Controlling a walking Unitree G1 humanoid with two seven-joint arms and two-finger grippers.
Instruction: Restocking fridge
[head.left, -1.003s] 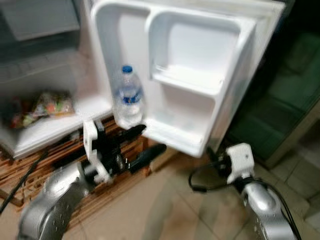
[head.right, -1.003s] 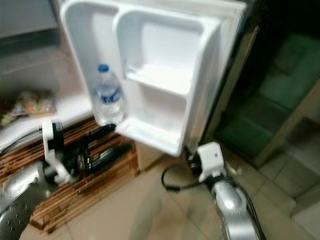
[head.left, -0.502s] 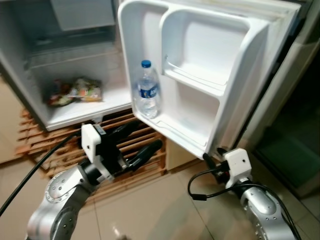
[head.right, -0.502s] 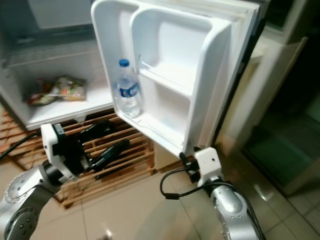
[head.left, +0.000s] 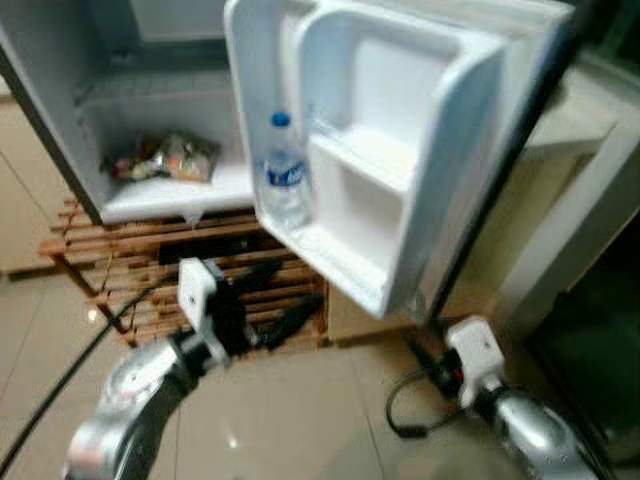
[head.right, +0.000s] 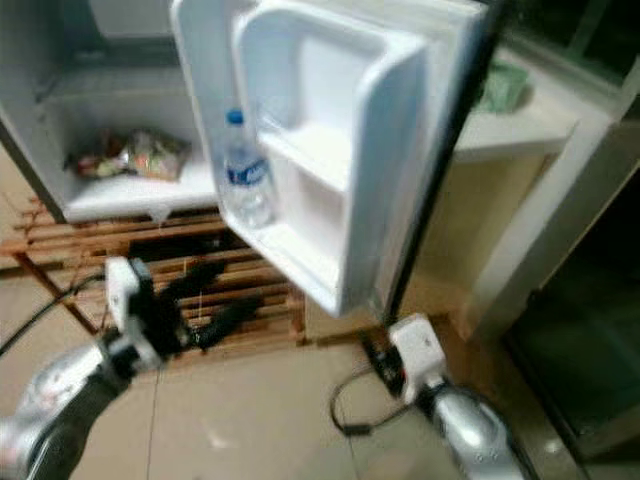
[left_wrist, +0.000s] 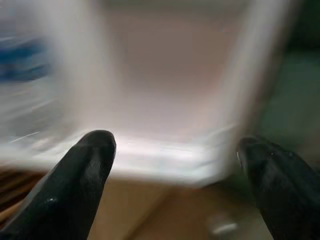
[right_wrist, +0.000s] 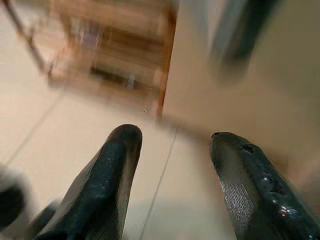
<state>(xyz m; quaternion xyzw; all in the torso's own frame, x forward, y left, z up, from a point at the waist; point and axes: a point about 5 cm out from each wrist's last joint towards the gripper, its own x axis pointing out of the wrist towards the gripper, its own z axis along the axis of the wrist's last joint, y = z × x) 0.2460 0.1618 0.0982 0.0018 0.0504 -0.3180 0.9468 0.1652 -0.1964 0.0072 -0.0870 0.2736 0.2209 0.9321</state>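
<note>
The small fridge (head.left: 150, 195) stands open, its white door (head.left: 400, 150) swung toward me. A clear water bottle (head.left: 283, 178) with a blue cap and label stands upright in the door's lower rack. A colourful snack packet (head.left: 165, 158) lies on the shelf inside. My left gripper (head.left: 288, 296) hangs open and empty, low in front of the wooden rack and below the door's bottom edge. In the left wrist view its fingers (left_wrist: 85, 170) point at the blurred door rim. My right gripper (right_wrist: 172, 137) is open over the tiled floor, below the door's outer corner.
A slatted wooden rack (head.left: 110, 265) carries the fridge. To the right stands a beige counter (head.left: 575, 125) with a green object (head.right: 500, 85) on it. Beige floor tiles (head.left: 300, 420) lie before me. A black cable (head.left: 50, 400) trails along my left arm.
The whole picture has shifted and blurred, so the camera has moved; the fridge now sits higher. Both grippers stay open and empty, lower in the picture.
</note>
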